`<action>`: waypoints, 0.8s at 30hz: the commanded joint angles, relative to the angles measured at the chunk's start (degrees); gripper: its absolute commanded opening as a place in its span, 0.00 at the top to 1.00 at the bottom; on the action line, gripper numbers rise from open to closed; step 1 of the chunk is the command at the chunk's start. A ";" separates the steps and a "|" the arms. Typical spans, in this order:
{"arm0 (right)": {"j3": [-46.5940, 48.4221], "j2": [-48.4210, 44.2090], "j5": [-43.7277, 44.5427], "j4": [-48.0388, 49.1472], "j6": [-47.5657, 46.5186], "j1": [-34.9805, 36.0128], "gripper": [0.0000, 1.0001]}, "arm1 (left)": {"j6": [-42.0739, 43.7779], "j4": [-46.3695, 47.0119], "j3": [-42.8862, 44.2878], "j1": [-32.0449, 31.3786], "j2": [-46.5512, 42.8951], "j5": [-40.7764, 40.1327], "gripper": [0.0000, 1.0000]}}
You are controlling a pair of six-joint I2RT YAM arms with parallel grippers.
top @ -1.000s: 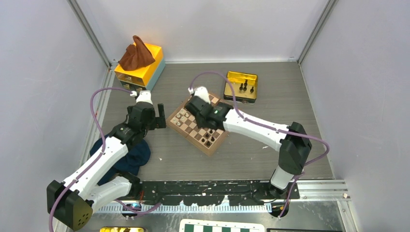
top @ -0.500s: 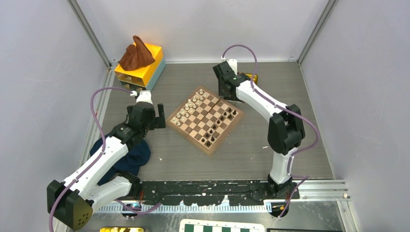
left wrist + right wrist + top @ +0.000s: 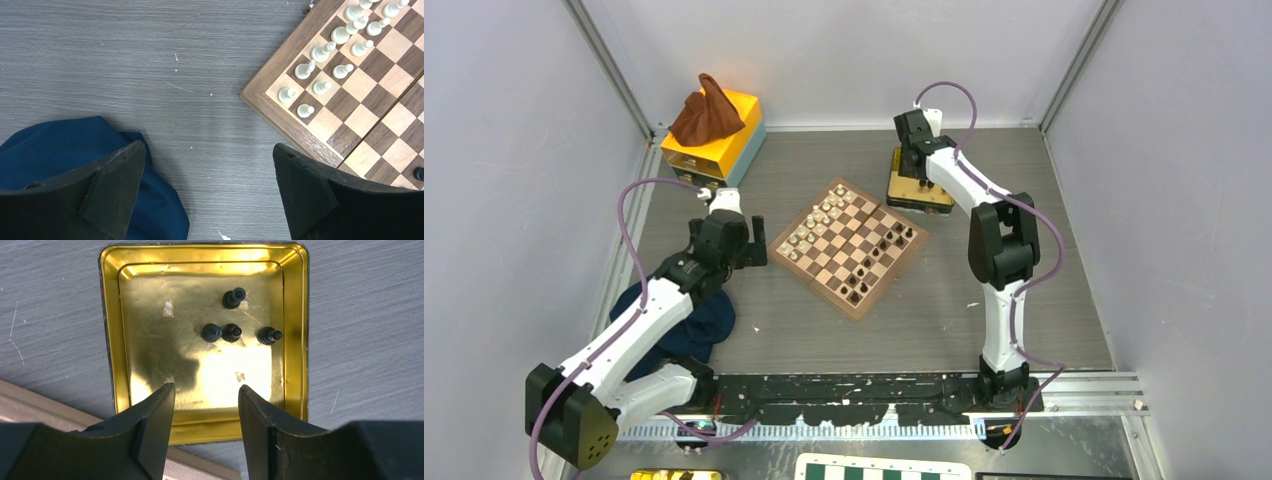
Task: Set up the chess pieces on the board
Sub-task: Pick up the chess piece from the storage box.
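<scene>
4 chess pieces [image 3: 231,332] sit in the gold tin [image 3: 112,340] below the right hand [image 3: 205,388].

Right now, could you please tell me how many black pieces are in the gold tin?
4 in the tin: far piece, then a row: left piece, middle piece, right piece. None seems hidden.

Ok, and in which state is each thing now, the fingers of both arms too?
Small wooden chessboard: open flat, black side partly filled.
Tiny black chess pieces: four in the tin.
Square gold metal tin: open.
Right fingers: open, empty, over tin.
Left fingers: open, empty.
Dark blue cloth: crumpled.
Brown cloth: bunched on yellow box.
</scene>
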 commanded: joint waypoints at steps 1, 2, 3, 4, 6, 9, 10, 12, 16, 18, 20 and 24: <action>5.13 2.14 0.76 2.97 -0.78 -0.46 0.44 | 0.58 1.82 0.16 -0.02 0.42 -1.55 0.00; 5.78 2.93 0.67 2.98 -0.92 -0.72 0.44 | 0.58 1.81 0.17 -0.02 0.47 -1.52 0.00; 6.60 3.96 0.60 2.86 -1.07 -1.07 0.43 | 0.58 1.79 0.14 -0.02 0.55 -1.52 0.00; 7.40 4.78 0.68 2.62 -1.18 -1.33 0.43 | 0.60 1.84 0.14 -0.02 0.64 -1.59 0.00; 9.16 6.24 0.58 2.10 -1.14 -1.98 0.43 | 0.66 1.81 0.14 -0.02 0.86 -1.68 0.00; 10.35 7.54 -0.74 2.30 -0.72 -3.23 0.43 | 0.76 1.74 0.14 -0.02 1.16 -1.72 0.00; 10.60 7.80 -1.13 2.56 -0.63 -3.50 0.43 | 0.75 1.68 0.14 -0.02 1.24 -1.75 0.00; 11.18 8.53 -1.11 2.71 -0.64 -4.01 0.43 | 0.83 1.66 0.14 -0.02 1.35 -1.72 0.00; 12.97 9.94 -1.69 2.42 -0.86 -4.80 0.43 | 0.94 1.58 0.14 0.06 1.73 -1.73 0.00; 14.03 10.71 -2.47 2.04 -1.06 -5.11 0.43 | 1.02 1.57 0.15 0.07 1.94 -1.76 0.00; 14.91 11.46 -2.91 1.78 -1.50 -5.11 0.44 | 1.02 1.53 0.25 0.14 2.05 -1.82 0.00; 15.91 12.26 -3.45 1.49 -1.78 -5.13 0.45 | 1.16 1.43 0.23 0.26 2.14 -1.79 0.00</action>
